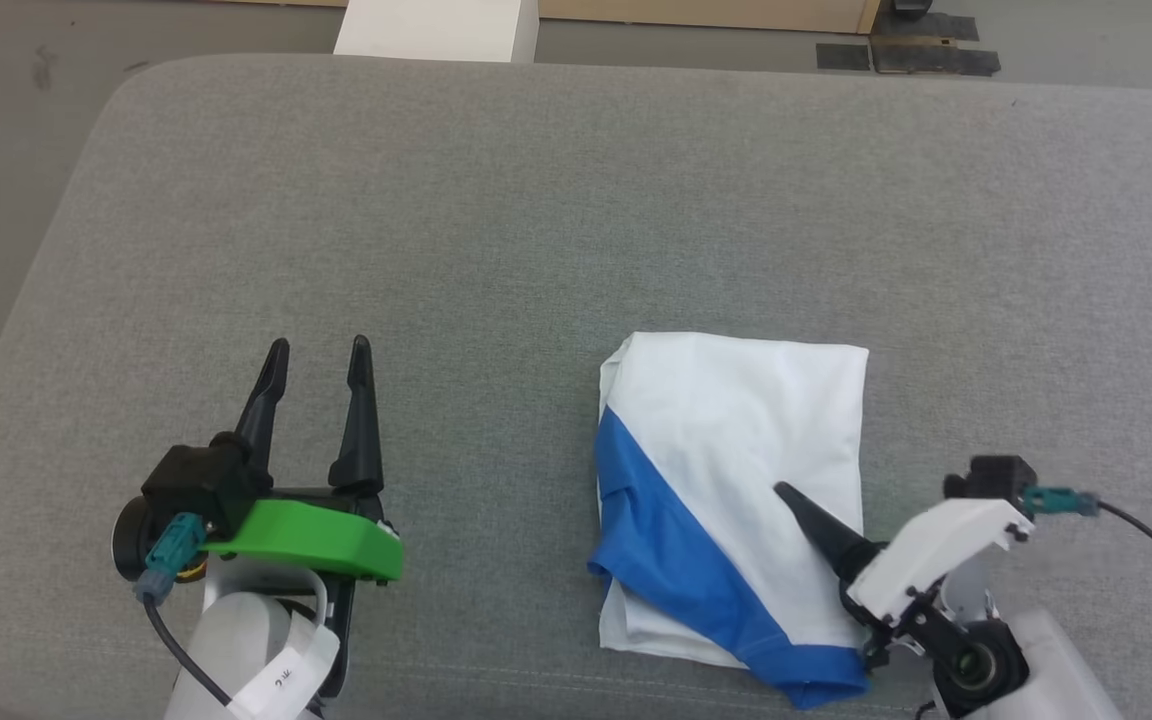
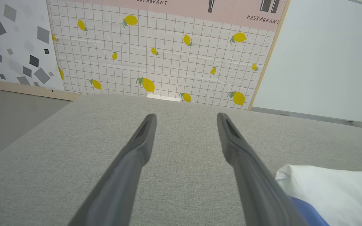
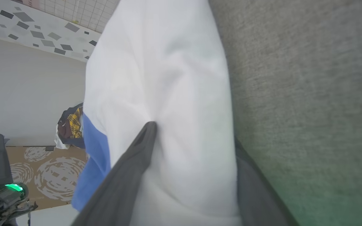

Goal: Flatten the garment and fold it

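Observation:
The garment lies folded into a compact rectangle on the grey padded surface, white with a royal-blue band slanting across its near left part. My right gripper is turned on its side at the garment's near right corner, jaws open. One finger rests on top of the white cloth and the other is hidden beneath its edge. My left gripper hovers open over bare padding well left of the garment, its fingers pointing away from me. In the left wrist view the left gripper has the garment's corner at lower right.
A white box stands beyond the surface's far edge. A lemon-patterned wall panel rises behind it. A heap of other clothes lies on the floor off to the side. Bare padding stretches left of and beyond the garment.

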